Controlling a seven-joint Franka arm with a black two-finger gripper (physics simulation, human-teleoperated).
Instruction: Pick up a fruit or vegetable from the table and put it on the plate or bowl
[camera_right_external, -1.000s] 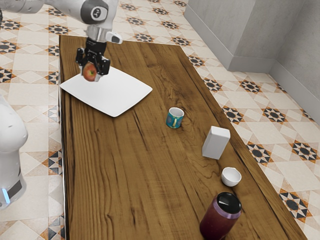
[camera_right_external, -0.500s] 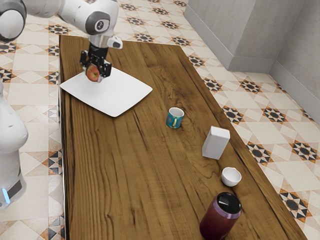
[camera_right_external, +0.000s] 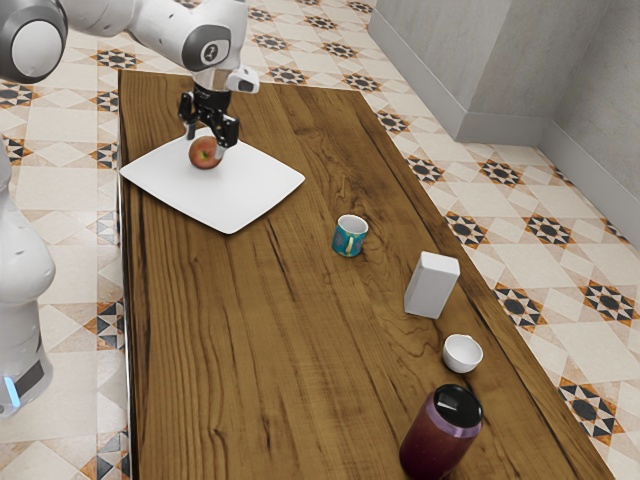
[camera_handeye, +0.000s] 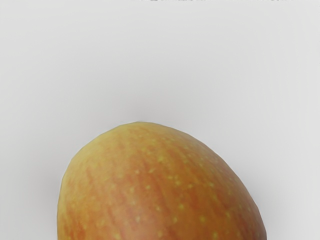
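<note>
Gripper: the black two-finger gripper (camera_right_external: 210, 137) hangs just above the plate, fingers spread and let go; the fruit sits low between the tips, so I read it as released, though the side angle makes any contact hard to rule out.
Fruit: the round red-and-yellow apple (camera_right_external: 205, 153) lies directly under the gripper, resting on the plate; from the wrist its speckled skin (camera_handeye: 160, 190) bulges up just beneath the hand with white plate behind it.
Plate: the flat white square plate (camera_right_external: 240, 190) spreads out below the gripper and away from it toward the exterior view's right, on the dark wooden table (camera_right_external: 300, 340).
Change: a second ago the apple was clamped between the fingers and carried above the plate's far-left edge; the hand has since moved further over the plate, and the apple now sits lower than the fingertips.
Meaning: the placement looks done; what I judge remains is a straight lift clear, without nudging the apple into a roll.
</note>
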